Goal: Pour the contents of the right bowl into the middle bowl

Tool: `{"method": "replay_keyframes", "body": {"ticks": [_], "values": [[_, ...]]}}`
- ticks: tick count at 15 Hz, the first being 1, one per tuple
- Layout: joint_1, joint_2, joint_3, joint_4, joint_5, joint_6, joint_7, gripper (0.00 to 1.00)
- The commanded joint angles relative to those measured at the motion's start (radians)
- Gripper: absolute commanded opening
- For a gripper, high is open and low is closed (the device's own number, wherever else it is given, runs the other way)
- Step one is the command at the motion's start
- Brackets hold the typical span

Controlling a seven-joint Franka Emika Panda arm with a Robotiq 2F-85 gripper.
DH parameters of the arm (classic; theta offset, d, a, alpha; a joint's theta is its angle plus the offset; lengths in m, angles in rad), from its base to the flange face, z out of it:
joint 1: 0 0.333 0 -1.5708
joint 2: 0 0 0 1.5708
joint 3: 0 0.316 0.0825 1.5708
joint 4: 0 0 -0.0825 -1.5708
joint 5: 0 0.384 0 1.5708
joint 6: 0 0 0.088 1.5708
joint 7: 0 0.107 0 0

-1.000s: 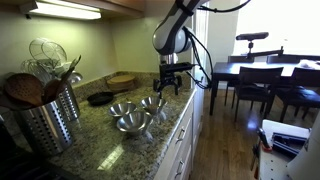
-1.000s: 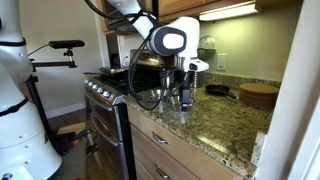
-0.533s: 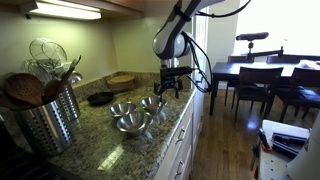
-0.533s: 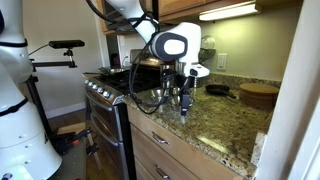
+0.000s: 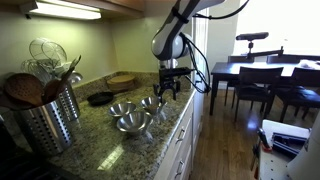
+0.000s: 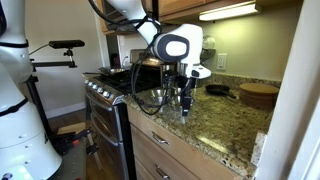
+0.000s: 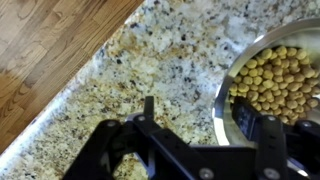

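Above the bowl (image 7: 262, 40) rim, the gripper (image 7: 205, 122) gapes.

This is a home kitchen. A speckled brown granite countertop (image 5: 98, 138) runs above light wood cabinet drawers (image 5: 181, 140), and a perforated steel utensil holder (image 5: 52, 120) stands on it, filled with wooden spoons (image 5: 22, 88) and wire strainers (image 5: 45, 52). In an exterior view, a stainless steel range (image 6: 105, 102) stands beside the counter. A dark dining table (image 5: 250, 69) with chairs (image 5: 250, 92) stands on a wooden floor (image 5: 225, 140).
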Motion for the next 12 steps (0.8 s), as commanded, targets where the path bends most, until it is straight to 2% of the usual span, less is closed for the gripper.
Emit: {"method": "replay_keyframes", "body": {"ticks": [1, 3, 5, 6, 8, 9, 11, 12], "values": [[-0.004, 0.013, 0.0, 0.014, 0.02, 0.014, -0.004, 0.5], [-0.004, 0.019, 0.001, 0.021, 0.023, 0.014, -0.005, 0.37], [-0.004, 0.021, 0.002, 0.023, 0.025, 0.016, -0.006, 0.34], [-0.005, 0.022, 0.002, 0.026, 0.026, 0.016, -0.007, 0.29], [-0.005, 0.023, 0.003, 0.027, 0.028, 0.016, -0.008, 0.25], [-0.006, 0.023, 0.003, 0.027, 0.03, 0.017, -0.008, 0.28], [-0.005, 0.025, 0.003, 0.027, 0.032, 0.018, -0.008, 0.27], [-0.005, 0.026, 0.004, 0.026, 0.032, 0.019, -0.009, 0.14]]}}
